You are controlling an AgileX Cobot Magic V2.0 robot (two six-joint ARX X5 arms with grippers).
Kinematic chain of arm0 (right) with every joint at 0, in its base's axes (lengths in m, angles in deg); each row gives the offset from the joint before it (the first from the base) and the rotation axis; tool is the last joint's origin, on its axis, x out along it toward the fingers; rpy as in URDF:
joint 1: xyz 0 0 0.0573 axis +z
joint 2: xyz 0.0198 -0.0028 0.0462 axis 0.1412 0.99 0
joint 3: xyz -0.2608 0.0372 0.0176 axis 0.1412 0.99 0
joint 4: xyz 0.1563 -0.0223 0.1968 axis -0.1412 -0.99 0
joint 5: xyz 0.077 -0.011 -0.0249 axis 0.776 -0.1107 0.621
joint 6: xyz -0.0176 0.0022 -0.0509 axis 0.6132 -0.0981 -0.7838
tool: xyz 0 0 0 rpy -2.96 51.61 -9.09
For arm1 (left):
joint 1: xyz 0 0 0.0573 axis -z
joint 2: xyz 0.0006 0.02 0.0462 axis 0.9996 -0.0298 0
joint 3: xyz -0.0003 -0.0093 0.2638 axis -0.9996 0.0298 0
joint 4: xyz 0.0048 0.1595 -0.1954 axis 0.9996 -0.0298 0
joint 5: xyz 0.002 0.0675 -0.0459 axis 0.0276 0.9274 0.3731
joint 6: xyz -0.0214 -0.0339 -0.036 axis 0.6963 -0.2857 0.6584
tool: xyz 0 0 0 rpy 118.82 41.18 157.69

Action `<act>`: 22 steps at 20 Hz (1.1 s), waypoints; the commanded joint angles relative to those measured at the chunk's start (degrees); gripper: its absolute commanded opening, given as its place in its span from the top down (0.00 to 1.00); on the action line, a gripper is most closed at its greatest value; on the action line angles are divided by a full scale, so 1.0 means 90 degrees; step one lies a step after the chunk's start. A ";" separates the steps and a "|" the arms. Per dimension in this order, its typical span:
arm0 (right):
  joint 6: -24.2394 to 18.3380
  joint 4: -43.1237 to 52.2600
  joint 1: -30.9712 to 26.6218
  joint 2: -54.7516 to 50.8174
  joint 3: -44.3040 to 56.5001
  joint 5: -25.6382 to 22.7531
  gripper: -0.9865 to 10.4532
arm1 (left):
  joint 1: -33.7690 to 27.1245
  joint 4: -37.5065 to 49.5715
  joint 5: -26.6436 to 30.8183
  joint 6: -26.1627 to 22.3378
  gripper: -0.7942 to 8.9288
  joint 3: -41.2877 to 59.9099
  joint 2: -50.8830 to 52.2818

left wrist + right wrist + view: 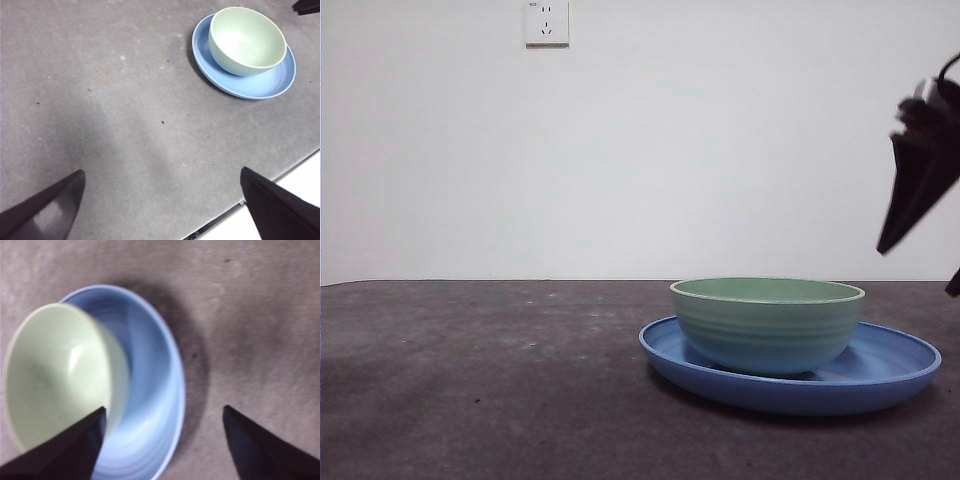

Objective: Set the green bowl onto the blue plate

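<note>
A plain white wall (720, 150) fills the background, carrying a white power socket (547, 22) high up. Below it stretches a dark grey, lightly speckled table (470, 380), evenly lit, its pale edge (280, 200) visible.

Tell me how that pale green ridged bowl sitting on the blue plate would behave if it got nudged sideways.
The pale green ridged bowl looks rigid, so it likely slides rather than flexes. The glossy blue round plate probably offers little grip. The bowl sits off-centre, so the plate's raised rim may soon stop it or tip it slightly.

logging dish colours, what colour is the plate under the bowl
Glossy medium blue. The blue plate shows best in the left wrist view.
</note>
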 commanded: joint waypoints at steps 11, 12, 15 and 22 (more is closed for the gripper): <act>-0.0291 0.0432 0.0121 0.1608 -0.0100 0.0510 0.78 | 0.0017 0.0027 0.0012 -0.0051 0.40 -0.0029 -0.0002; -0.0291 0.0461 0.0155 0.1608 -0.0100 0.0498 0.80 | 0.0017 0.0027 0.0012 -0.0053 0.40 -0.0029 -0.0002; -0.0177 0.0508 0.0182 0.1608 -0.0100 0.0321 0.83 | 0.0017 0.0029 0.0012 -0.0051 0.40 -0.0029 -0.0002; 0.0078 0.0500 0.0185 0.1613 -0.0100 0.0306 0.87 | 0.0017 0.0039 0.0012 -0.0053 0.40 -0.0029 -0.0002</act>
